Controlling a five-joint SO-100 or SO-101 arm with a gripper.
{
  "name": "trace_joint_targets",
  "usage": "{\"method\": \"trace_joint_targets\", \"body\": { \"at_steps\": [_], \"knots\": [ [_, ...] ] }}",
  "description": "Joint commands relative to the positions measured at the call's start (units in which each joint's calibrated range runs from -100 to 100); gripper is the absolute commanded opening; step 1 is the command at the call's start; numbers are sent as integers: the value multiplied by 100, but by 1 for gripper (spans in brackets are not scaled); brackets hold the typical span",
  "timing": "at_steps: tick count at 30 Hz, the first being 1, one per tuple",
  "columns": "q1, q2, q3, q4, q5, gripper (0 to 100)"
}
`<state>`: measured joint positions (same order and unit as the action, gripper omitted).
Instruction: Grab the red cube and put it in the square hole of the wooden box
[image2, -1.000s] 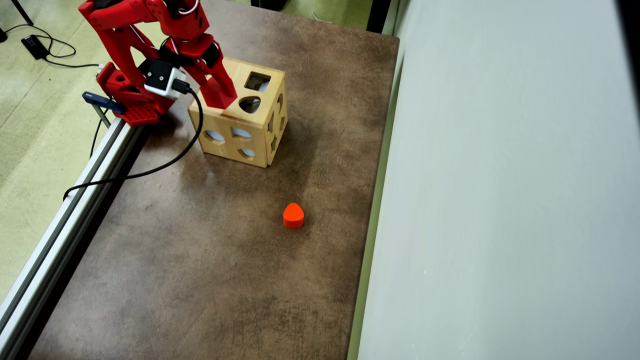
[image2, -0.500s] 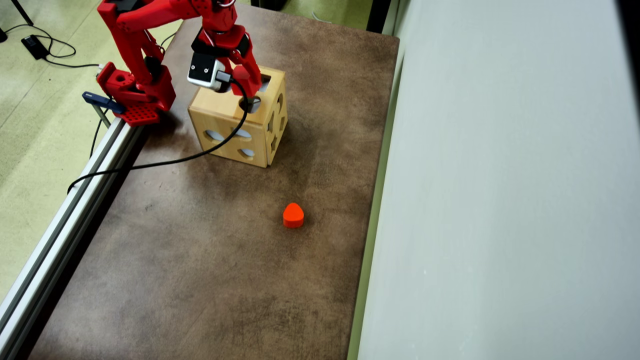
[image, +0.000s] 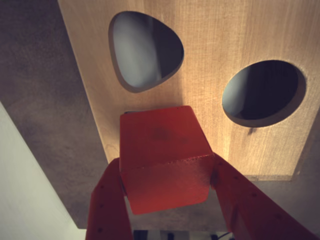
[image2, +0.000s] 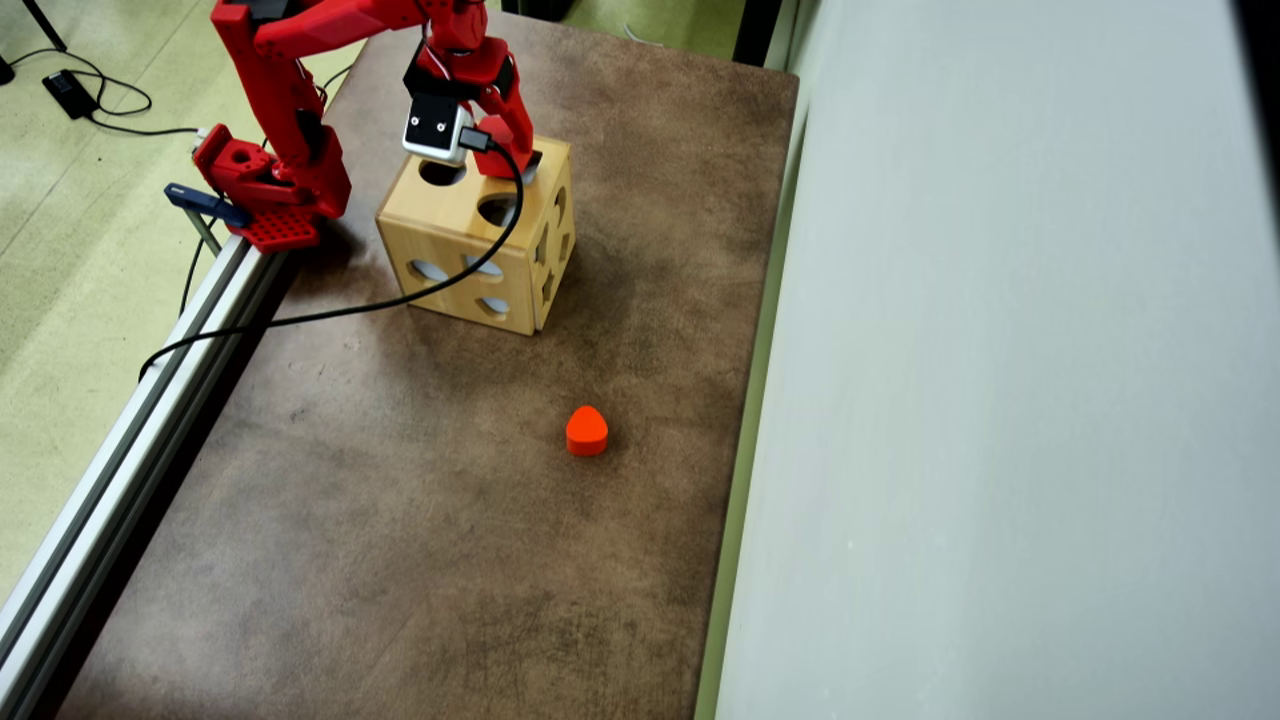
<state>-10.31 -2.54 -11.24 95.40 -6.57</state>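
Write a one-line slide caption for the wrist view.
Gripper holding the red cube over the wooden box, beside its rounded-triangle hole and round hole.

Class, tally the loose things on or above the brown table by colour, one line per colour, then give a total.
Red: 1, the red cube held in the end effector
Orange-red: 1, the rounded block
Light wood: 1, the wooden box
Total: 3

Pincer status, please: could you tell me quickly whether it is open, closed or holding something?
Pincer: closed on the red cube, held over the wooden box.
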Motion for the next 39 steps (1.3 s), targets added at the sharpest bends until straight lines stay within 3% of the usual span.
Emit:
{"method": "trace_joint_targets", "body": {
  "at_steps": [1, 39],
  "knots": [
    [-24, -47, -298, -95, -49, 2],
    [-440, 437, -191, -288, -132, 2]
  ]
}}
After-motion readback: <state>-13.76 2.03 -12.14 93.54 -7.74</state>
